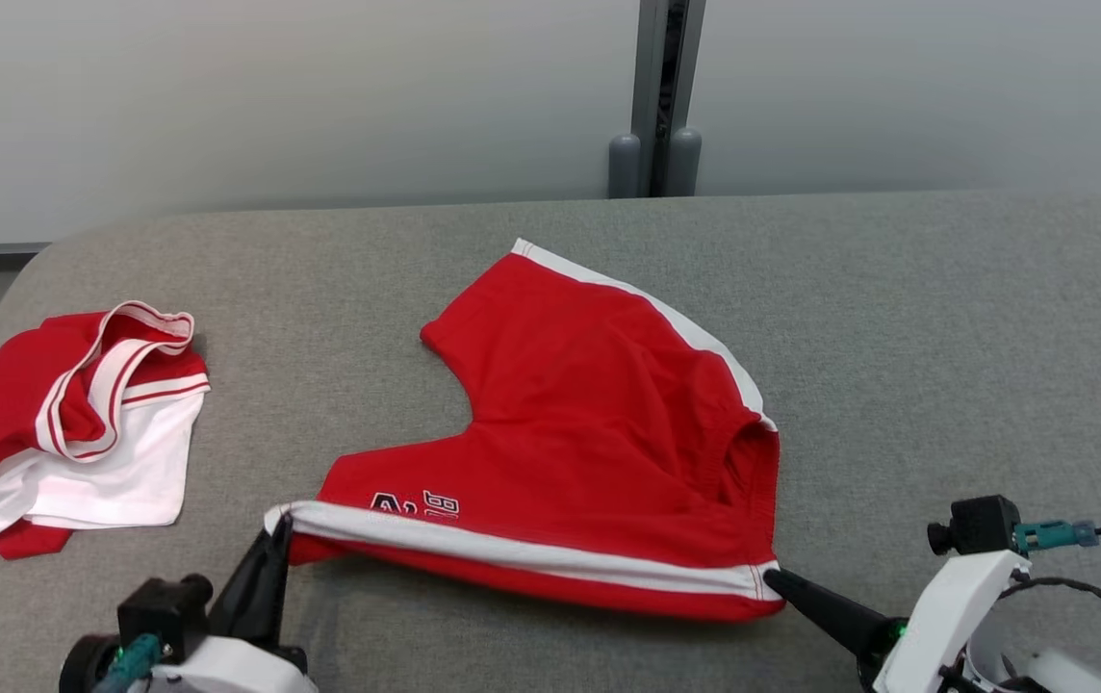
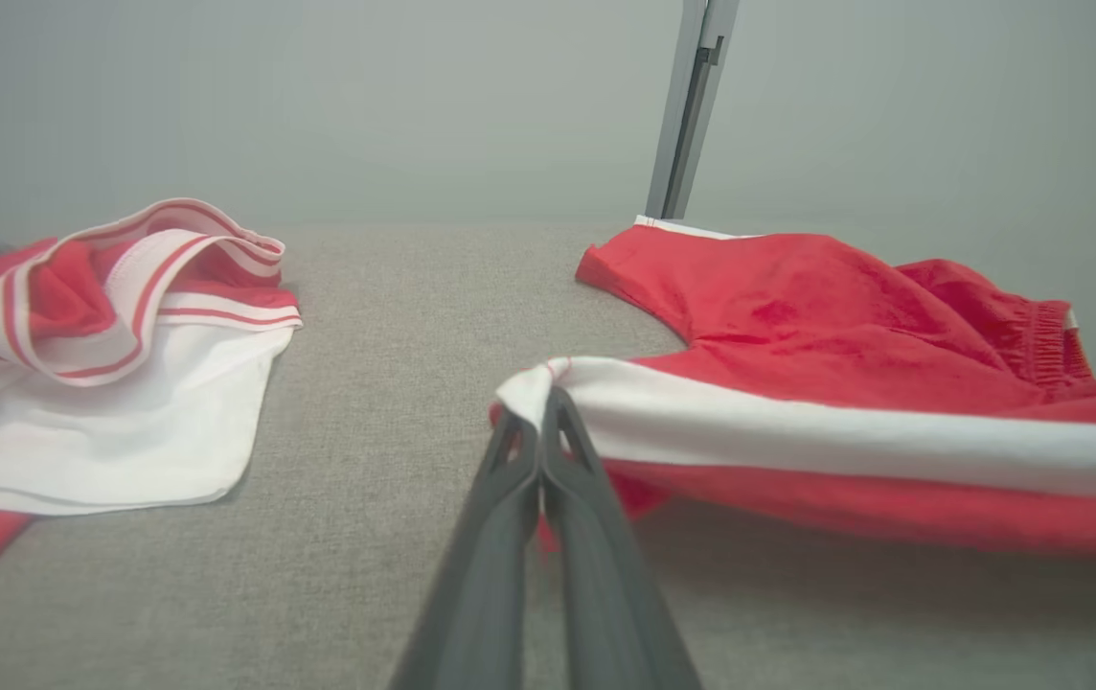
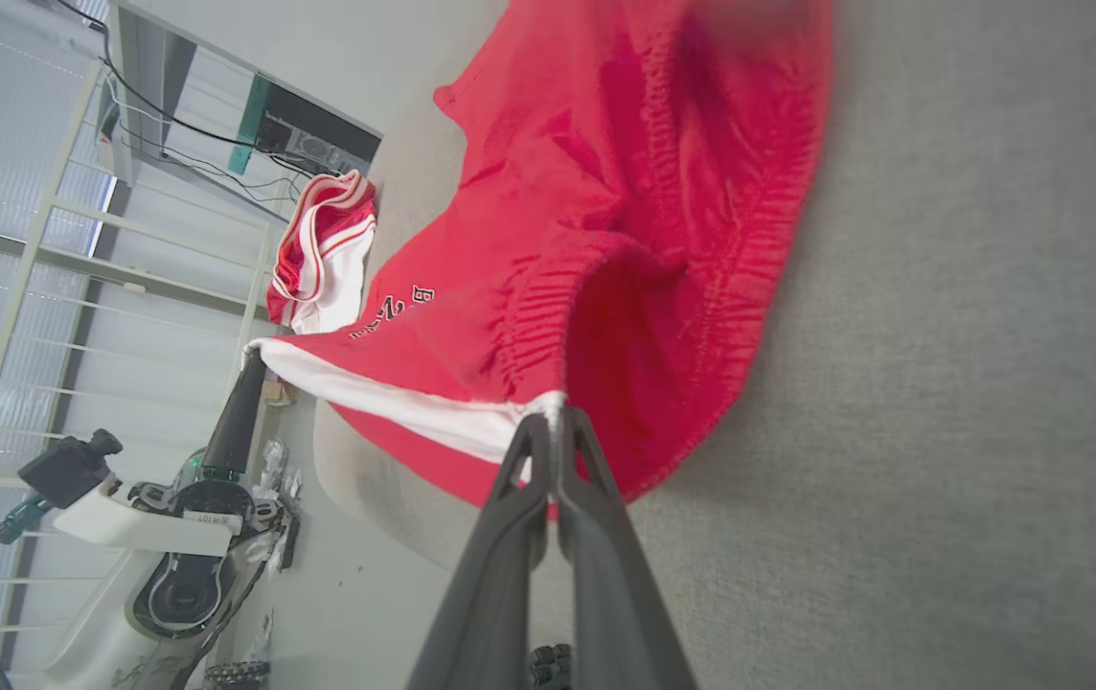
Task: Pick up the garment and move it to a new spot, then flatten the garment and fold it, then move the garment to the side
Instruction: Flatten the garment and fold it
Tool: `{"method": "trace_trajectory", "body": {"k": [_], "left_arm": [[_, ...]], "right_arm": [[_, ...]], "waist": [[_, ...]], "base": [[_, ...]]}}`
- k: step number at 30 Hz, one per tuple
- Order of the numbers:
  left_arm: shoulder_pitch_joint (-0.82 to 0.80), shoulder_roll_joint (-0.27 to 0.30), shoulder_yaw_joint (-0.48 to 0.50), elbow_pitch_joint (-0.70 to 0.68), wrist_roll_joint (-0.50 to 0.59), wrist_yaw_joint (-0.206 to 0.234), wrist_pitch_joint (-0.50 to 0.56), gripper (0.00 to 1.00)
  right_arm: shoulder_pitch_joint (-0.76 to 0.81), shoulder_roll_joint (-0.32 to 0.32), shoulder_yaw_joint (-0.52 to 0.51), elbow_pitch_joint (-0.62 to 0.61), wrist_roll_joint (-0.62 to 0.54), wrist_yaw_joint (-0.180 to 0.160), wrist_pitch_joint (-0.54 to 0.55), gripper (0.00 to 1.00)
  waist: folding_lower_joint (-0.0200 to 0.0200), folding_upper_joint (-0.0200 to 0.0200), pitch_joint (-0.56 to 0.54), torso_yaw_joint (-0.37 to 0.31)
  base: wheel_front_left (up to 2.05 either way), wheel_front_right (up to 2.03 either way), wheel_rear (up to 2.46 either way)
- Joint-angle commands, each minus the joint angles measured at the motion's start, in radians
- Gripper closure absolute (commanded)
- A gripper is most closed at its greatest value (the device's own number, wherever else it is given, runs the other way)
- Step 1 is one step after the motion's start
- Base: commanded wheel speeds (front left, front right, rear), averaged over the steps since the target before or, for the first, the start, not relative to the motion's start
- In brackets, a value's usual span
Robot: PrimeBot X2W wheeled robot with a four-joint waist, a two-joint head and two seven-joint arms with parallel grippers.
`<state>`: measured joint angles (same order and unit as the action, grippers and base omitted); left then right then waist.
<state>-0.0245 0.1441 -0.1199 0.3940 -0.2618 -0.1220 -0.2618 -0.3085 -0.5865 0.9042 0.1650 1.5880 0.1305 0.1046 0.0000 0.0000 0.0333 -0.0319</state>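
Your red shorts [image 1: 589, 423] lie near the crumpled red-and-white garment [image 1: 79, 414], long axis pointing away from it: leg hem nearest, waistband farthest. Your left gripper [image 1: 281, 525] clamps that hem, your right gripper [image 1: 770, 577] the waistband corner. The stripe's fold hides part of the lettering [image 1: 416, 503].

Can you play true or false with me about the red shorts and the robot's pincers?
The left pincer is shut on a corner of the red shorts. True.
The right pincer is open and holds nothing. False: the right pincer is shut on the shorts' other near corner.
A red and white garment lies left of the shorts. True.
The shorts are folded into a neat square. False: they lie spread out, unfolded.
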Motion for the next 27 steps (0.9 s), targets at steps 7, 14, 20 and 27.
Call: {"method": "trace_trajectory", "body": {"k": [7, 14, 20, 27], "left_arm": [[-0.181, 0.030, 0.037, 0.002, 0.035, 0.027, -0.004, 1.00], [-0.364, 0.053, 0.031, 0.064, 0.065, 0.029, -0.004, 1.00], [-0.487, 0.070, 0.020, 0.129, 0.076, 0.024, -0.003, 1.00], [-0.667, 0.081, -0.019, 0.256, 0.132, 0.053, -0.001, 1.00]], "right_arm": [[-0.087, 0.050, -0.044, -0.024, -0.033, 0.001, -0.052, 1.00], [-0.160, 0.114, -0.076, -0.021, -0.076, 0.001, -0.133, 1.00], [-0.216, 0.164, -0.093, 0.000, -0.113, 0.001, -0.207, 1.00], [-0.300, 0.212, -0.096, 0.061, -0.145, 0.001, -0.275, 1.00]], "waist": [[0.0000, 0.0000, 0.098, -0.054], [0.0000, 0.0000, 0.181, -0.107], [0.0000, 0.0000, 0.247, -0.152], [0.0000, 0.0000, 0.318, -0.192]], "base": [[0.00, 0.00, 0.00], [0.00, 0.00, 0.00], [0.00, 0.00, 0.00], [0.00, 0.00, 0.00]]}}
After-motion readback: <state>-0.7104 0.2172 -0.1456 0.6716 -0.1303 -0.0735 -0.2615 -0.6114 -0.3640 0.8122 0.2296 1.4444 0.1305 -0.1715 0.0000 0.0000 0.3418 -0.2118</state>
